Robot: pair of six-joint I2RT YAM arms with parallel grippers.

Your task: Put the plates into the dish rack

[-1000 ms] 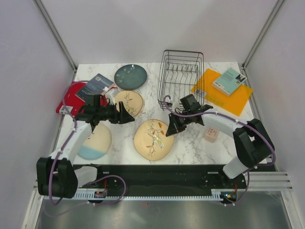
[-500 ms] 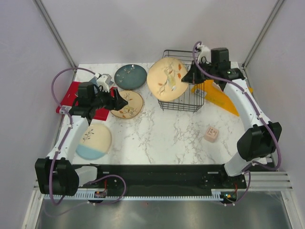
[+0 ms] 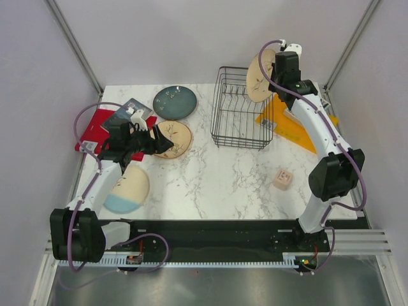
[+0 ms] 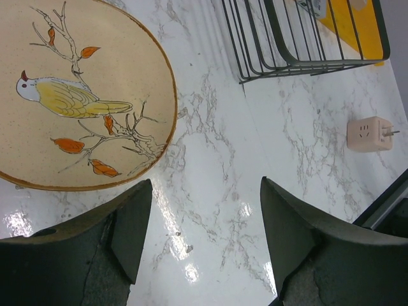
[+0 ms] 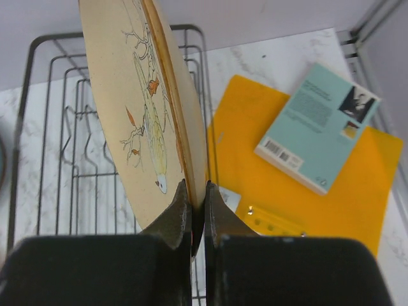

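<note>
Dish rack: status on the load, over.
Right end effector shut on bird plate, held on edge above rack. Left end effector open near second bird plate, flat on table. No plate in rack yet; nothing in the way.

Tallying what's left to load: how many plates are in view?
4: dark teal plate at the back left; bird plate in front of it; cream-and-blue plate at the near left; second bird plate held on edge by the right gripper over the dish rack.

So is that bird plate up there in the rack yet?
Not yet: the right gripper pinches the plate upright above the dish rack.
</note>
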